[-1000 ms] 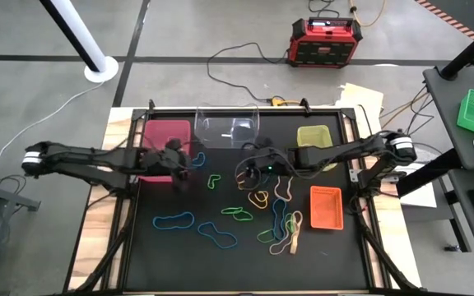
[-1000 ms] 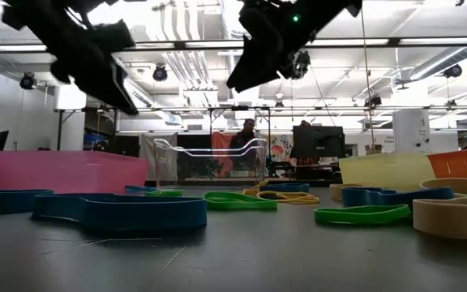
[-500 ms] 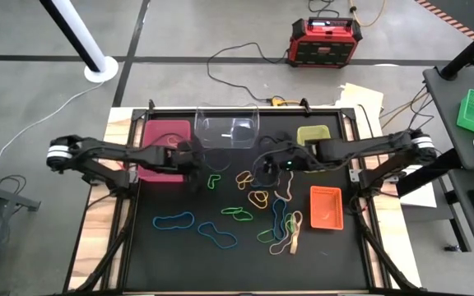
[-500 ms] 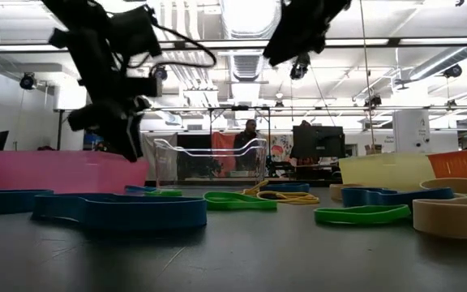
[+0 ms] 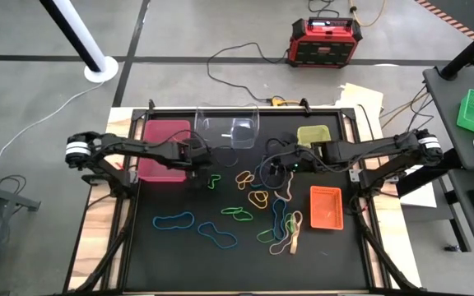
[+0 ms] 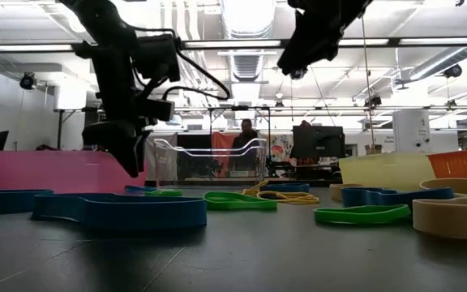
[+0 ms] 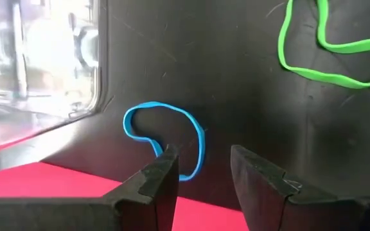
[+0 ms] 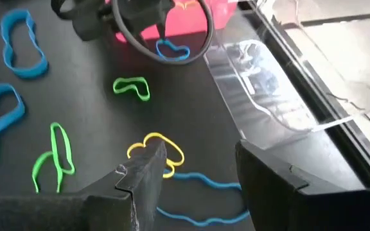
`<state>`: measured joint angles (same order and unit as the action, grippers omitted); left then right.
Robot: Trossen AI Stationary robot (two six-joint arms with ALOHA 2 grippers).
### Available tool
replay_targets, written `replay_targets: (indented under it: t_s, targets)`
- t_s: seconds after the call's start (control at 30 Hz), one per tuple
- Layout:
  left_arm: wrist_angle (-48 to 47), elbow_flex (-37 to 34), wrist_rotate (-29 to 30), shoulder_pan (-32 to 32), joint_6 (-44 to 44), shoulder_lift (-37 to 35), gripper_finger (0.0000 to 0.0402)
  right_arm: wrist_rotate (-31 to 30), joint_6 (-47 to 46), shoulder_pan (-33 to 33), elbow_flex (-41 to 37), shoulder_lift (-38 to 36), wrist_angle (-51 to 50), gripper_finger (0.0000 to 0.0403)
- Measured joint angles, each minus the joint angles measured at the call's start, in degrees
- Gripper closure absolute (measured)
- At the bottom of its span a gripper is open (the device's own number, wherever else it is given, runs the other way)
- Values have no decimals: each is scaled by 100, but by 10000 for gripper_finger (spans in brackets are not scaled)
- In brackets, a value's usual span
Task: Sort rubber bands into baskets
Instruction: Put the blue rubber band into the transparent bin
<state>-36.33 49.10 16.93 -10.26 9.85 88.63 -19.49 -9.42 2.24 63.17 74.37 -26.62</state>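
Observation:
My left gripper (image 7: 201, 172) is open and points steeply down over a small blue rubber band (image 7: 148, 109), which lies flat on the black mat between the pink basket (image 5: 164, 136) and the clear basket (image 5: 227, 130). The fingers stand just above it, touching nothing. In the low view the left gripper (image 6: 130, 158) hangs a little above the mat. My right gripper (image 8: 201, 168) is open and held high over the mat's middle (image 5: 274, 167), above yellow (image 8: 164, 142) and blue (image 8: 204, 186) bands. More bands lie loose on the mat, such as a green one (image 5: 214, 179).
The yellow-green basket (image 5: 317, 136) stands at the far right and the orange basket (image 5: 326, 205) at the right. Blue bands (image 5: 174, 219) (image 5: 218, 236) and a tan one (image 5: 295, 240) lie nearer the front. A red-black power box (image 5: 322, 41) sits on the floor beyond.
My left gripper has gone down and toward the table's right, tipping to point more steeply down over the small blue band by the pink basket. My right gripper has drawn back toward the table's right edge and risen a little. No band has moved.

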Motion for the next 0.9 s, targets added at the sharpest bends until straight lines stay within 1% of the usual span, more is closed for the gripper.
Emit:
replay_targets:
  t_s: [0.17,0.43,0.6,0.67,0.73,0.9]
  targets:
    - [145,20,-160,-13,30,179,276,0,-1,0,-98,-2,30,220]
    - [138,81,-117,-162,63,558,276,0,-1,0,-98,-2,37,220]
    - [159,81,-125,-294,80,656,280,0,4,0,-98,-2,36,220]
    - [165,85,-146,-330,113,670,289,0,5,0,-98,-2,36,220]
    - [170,83,-152,-347,146,670,307,0,6,0,-99,-2,37,220]
    - [243,74,-59,-379,198,670,382,0,10,0,-102,-2,36,220]
